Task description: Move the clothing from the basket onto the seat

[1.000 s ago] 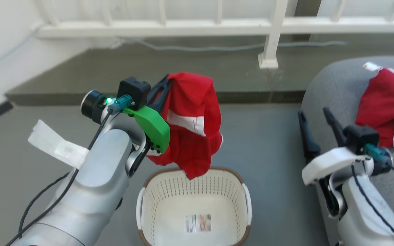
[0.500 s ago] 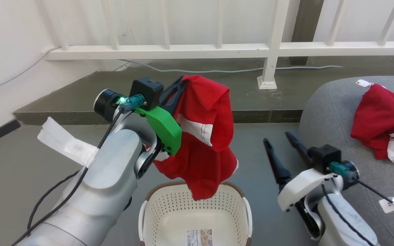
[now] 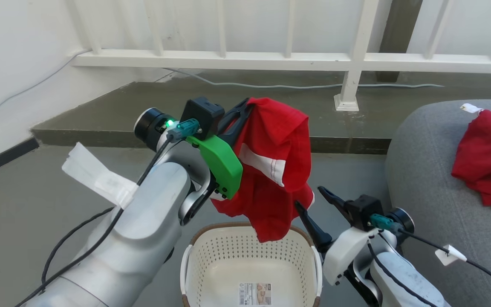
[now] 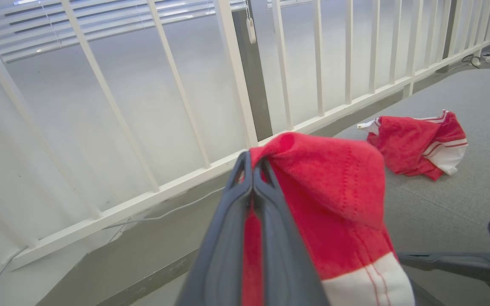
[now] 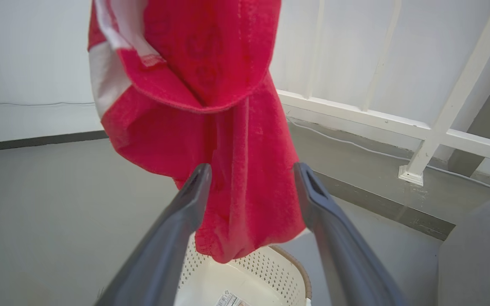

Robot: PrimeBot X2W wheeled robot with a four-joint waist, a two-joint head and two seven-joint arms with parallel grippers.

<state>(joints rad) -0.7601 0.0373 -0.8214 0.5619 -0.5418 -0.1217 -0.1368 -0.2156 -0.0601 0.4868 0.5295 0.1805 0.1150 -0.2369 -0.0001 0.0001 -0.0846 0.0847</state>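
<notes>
Over the last second our head camera swings, so the railing [image 3: 271,59] and the seat [image 3: 433,170] sit differently in the picture. That shift aside, our right gripper [image 3: 309,197] has come away from the edge of the seat and now sits low beside the hanging cloth.

The relation that matters is sideways. The held garment [image 3: 279,140] hangs from our left gripper [image 3: 245,105] over the basket [image 3: 228,249], and the seat lies well off to our right, past the right arm. The garment's long axis runs straight down, with its lower hem just above the basket's far rim and clear of the basket floor. The left arm carries the load, but the right arm is nearer the seat, where a second garment [image 3: 484,145] already lies crumpled.

In the left wrist view, the left gripper's fingers are pressed together on a fold at the top of the red fabric, which drapes over to one side. The right gripper's fingers are spread wide and hold nothing. In the right wrist view the hem hangs in line with the gap between them, but we cannot tell whether the cloth is inside that gap or beyond the tips, nor whether a tip touches it.

We judge the coming move to be a handover, the right gripper closing on the cloth near the hem before the left one opens.
</notes>
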